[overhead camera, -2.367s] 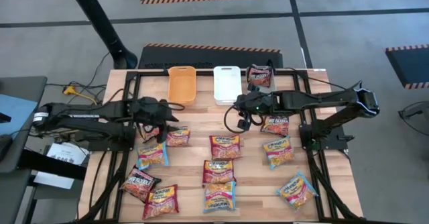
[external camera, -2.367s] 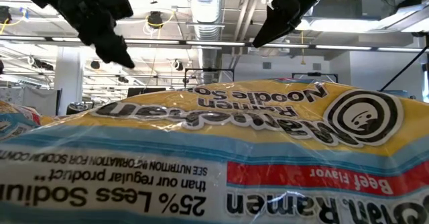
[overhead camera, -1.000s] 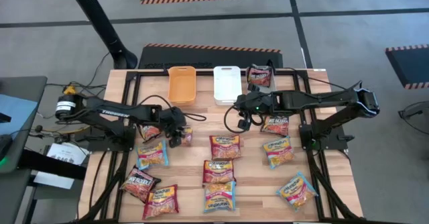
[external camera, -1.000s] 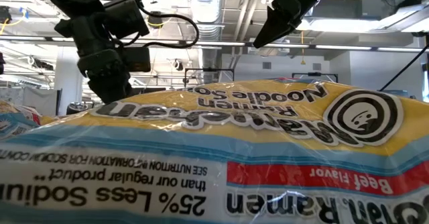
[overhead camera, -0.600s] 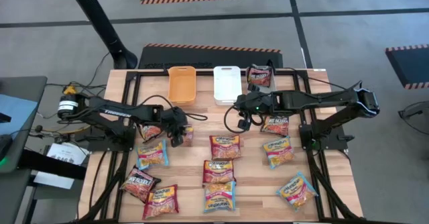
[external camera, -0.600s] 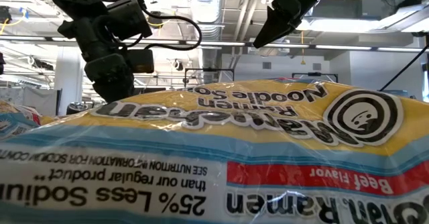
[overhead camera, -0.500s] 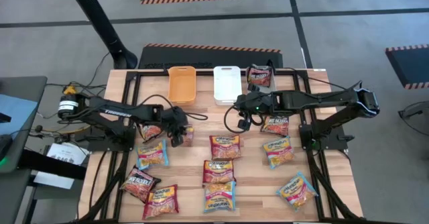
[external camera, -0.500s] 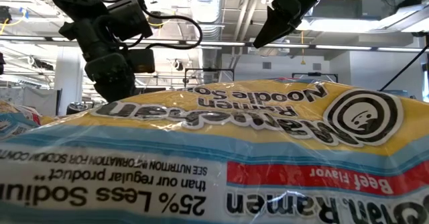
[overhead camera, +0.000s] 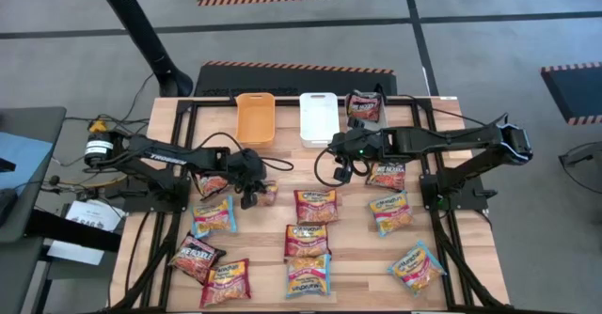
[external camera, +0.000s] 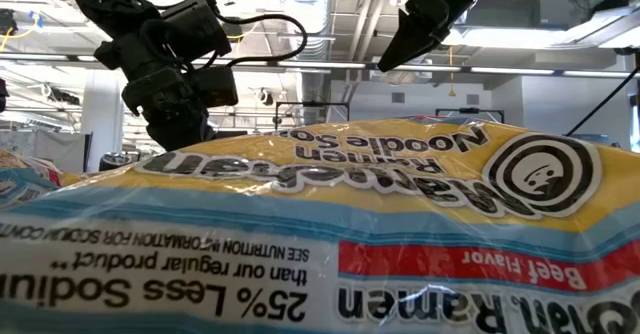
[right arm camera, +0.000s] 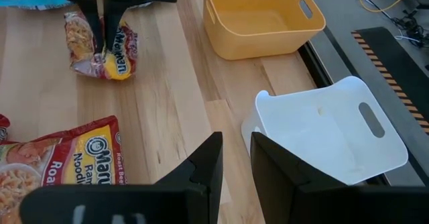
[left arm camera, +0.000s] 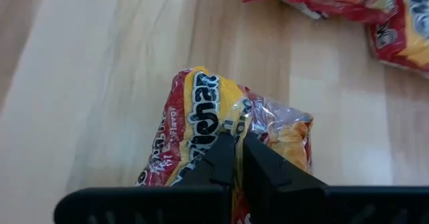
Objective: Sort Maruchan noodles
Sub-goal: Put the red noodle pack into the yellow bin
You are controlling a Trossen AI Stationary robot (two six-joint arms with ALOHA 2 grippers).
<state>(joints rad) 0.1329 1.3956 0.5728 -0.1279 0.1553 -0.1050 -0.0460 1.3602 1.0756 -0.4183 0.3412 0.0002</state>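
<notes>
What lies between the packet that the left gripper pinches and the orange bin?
Only bare wooden table, as the right wrist view shows: nothing lies between the pinched packet and the orange bin.

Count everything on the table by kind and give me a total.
Noodle packets: 12
Bins: 3
Total: 15

Wooden table [overhead camera: 357, 248] bears noodle packets [overhead camera: 315, 205] and bins [overhead camera: 254, 117].
</notes>
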